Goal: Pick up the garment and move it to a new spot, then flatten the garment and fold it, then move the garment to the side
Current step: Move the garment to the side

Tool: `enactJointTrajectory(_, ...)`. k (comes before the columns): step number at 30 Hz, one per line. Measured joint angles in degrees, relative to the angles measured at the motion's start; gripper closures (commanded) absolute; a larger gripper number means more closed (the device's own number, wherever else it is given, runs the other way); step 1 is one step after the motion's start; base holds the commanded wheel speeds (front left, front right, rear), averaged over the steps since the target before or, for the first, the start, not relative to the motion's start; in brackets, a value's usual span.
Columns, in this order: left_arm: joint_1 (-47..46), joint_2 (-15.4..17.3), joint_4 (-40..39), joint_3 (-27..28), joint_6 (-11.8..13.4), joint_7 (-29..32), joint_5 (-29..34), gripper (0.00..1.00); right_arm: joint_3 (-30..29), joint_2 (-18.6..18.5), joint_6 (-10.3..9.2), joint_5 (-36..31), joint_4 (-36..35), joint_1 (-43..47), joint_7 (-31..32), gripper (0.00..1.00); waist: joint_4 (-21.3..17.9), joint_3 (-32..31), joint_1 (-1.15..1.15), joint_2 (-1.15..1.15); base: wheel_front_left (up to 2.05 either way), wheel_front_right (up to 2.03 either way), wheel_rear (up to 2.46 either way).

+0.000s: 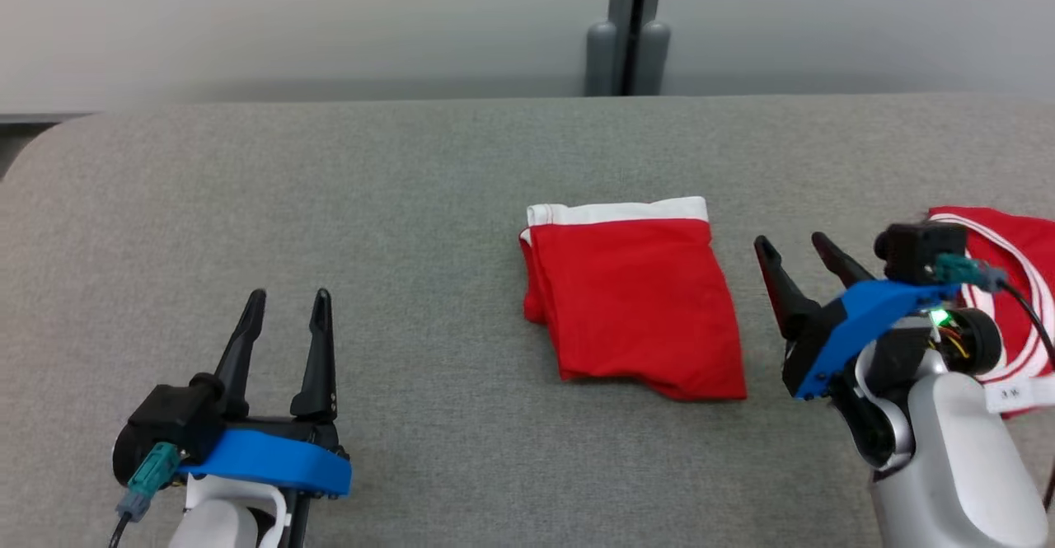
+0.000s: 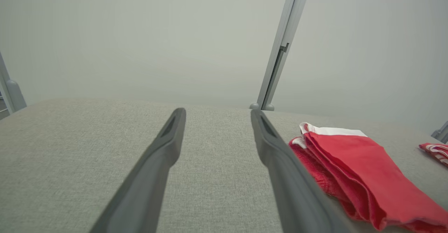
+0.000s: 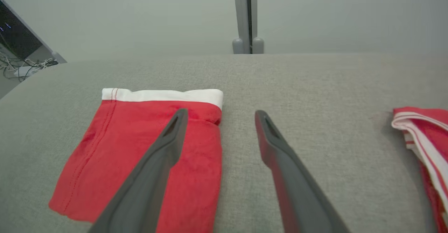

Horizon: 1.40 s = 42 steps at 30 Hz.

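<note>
Prob. lab — partition panels (image 1: 330,21), monitor (image 3: 15,33) w/ cables (image 3: 24,68).

Head camera looks down on a grey surface (image 1: 330,202); both wrist cameras skim low across it toward what seems a pale wall (image 2: 140,33), all sharing the red garment (image 1: 635,301).

Left gripper (image 1: 289,294) & right gripper (image 1: 791,241): jaws spread wide, fingers fwd (right one angled leftward).
</note>
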Motion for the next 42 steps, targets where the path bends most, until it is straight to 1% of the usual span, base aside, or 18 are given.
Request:
enactJointTrajectory(3,-1.68,-0.25,-0.19,-1.04,-0.22,-0.05,0.60,0.00,-0.24,0.09,0.01,0.15,5.25,-4.17,7.60,0.00,1.98,1.87,0.00,0.00,0.00,0.00,0.00)
enactJointTrajectory(8,-4.65,-0.75,0.88,-3.14,-1.01,-0.09,0.98,0.00,-4.30,0.14,0.01,-3.77,13.44,-8.45,15.60,0.00,5.63,4.65,0.00,0.00,0.00,0.00,0.00)
enactJointTrajectory(10,-5.07,-0.91,1.26,-3.57,-1.13,-0.23,0.98,0.00,-4.87,0.16,0.01,-4.98,15.58,-8.57,18.20,0.00,6.87,5.62,0.00,0.00,0.00,0.00,0.00)
enactJointTrajectory(12,-5.63,-1.15,1.56,-3.59,-1.18,-0.25,0.98,0.00,-4.16,0.07,0.00,-3.54,16.16,-9.20,19.13,0.00,7.75,6.52,0.00,0.00,0.00,0.00,0.00)
enactJointTrajectory(14,-5.76,-1.21,1.81,-3.38,-1.18,-0.32,0.97,0.00,-2.68,-0.30,-0.07,-3.48,16.28,-10.07,19.85,0.00,8.06,7.35,0.00,0.00,0.00,0.00,0.00)
enactJointTrajectory(15,-5.75,-1.19,1.99,-3.20,-1.18,-0.33,0.97,0.00,-2.22,-0.27,-0.07,-4.03,16.17,-10.24,19.85,0.24,7.89,7.63,0.00,0.00,0.00,0.00,0.00)
enactJointTrajectory(16,-5.77,-1.13,2.14,-3.08,-1.18,-0.33,0.96,0.00,-1.27,-0.31,-0.07,-4.77,15.97,-10.60,20.16,1.00,7.51,7.82,0.00,0.00,0.00,0.00,0.00)
enactJointTrajectory(19,-5.87,-1.21,2.36,-2.86,-1.26,-0.42,0.94,0.00,3.81,-0.74,-0.07,-5.11,14.70,-11.15,20.40,1.00,6.07,7.98,0.00,0.00,0.00,0.00,0.00)
enactJointTrajectory(20,-5.91,-1.10,2.29,-2.66,-1.27,-0.42,0.96,0.00,6.54,-1.82,-0.04,-5.05,13.90,-11.38,21.00,1.00,5.39,8.10,0.00,0.00,0.00,0.00,0.00)
enactJointTrajectory(22,-5.91,-0.71,1.90,-2.44,-1.33,-0.48,0.98,0.00,11.39,-5.55,0.04,-4.05,11.92,-12.89,22.47,1.00,3.72,8.36,0.00,0.00,0.00,0.00,0.00)
enactJointTrajectory(26,-5.80,0.10,0.49,-1.76,-1.34,-0.51,1.22,0.00,20.73,-15.07,0.01,-0.43,6.65,-17.81,26.40,1.00,-0.76,9.12,0.00,0.00,0.00,0.00,0.00)
enactJointTrajectory(28,-5.80,0.37,-0.35,-1.26,-1.30,-0.49,1.38,0.00,24.88,-19.24,0.03,1.58,4.15,-20.29,27.98,1.00,-3.16,9.52,-0.01,0.00,0.00,0.00,0.00)
enactJointTrajectory(30,-5.83,0.64,-0.98,-1.07,-1.26,-0.49,1.40,0.00,27.64,-22.96,0.02,3.68,2.59,-22.53,28.73,1.00,-5.63,10.06,-0.01,0.00,0.00,0.00,0.00)
enactJointTrajectory(34,-6.48,1.41,-1.46,-2.21,-1.36,-0.14,1.97,0.00,31.26,-29.31,0.02,7.09,1.63,-26.62,28.84,1.00,-10.13,11.20,-0.01,0.00,0.00,0.00,0.00)
enactJointTrajectory(40,-9.61,3.42,-3.19,-2.89,-1.62,2.13,2.45,0.00,39.33,-39.77,0.03,10.39,2.82,-31.36,26.75,1.00,-14.83,13.65,-0.01,0.00,0.00,0.00,0.00)
enactJointTrajectory(42,-10.55,4.42,-3.66,-3.53,-1.67,3.34,2.64,0.00,40.40,-41.91,0.02,10.48,4.98,-32.63,25.15,1.00,-15.77,14.86,-0.01,0.00,0.00,0.00,0.00)
